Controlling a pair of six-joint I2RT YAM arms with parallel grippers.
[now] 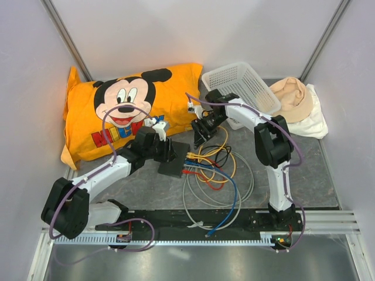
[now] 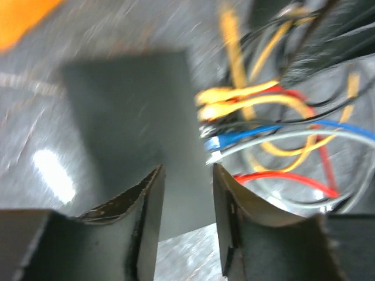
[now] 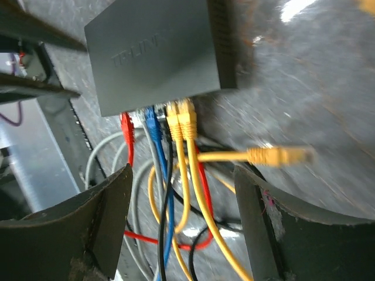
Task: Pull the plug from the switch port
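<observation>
Just beyond right gripper [image 3: 181,175], the switch [image 3: 158,52]

Faint embossed "TP-LINK" logo on top face of black switch [image 3: 155,55], colourful "MICK…" lettering on orange pillow [image 1: 126,111] far left, rest hidden by left arm, nothing else legible

Looks like a robot lab cell: bare white walls [image 1: 193,29], aluminium rail [image 1: 334,221] at the table [image 1: 316,175] edge, random props. Mickey pillow [image 1: 123,111] just beyond the left gripper [image 1: 168,152], basket [image 1: 240,82] near the right gripper [image 1: 202,132].
</observation>
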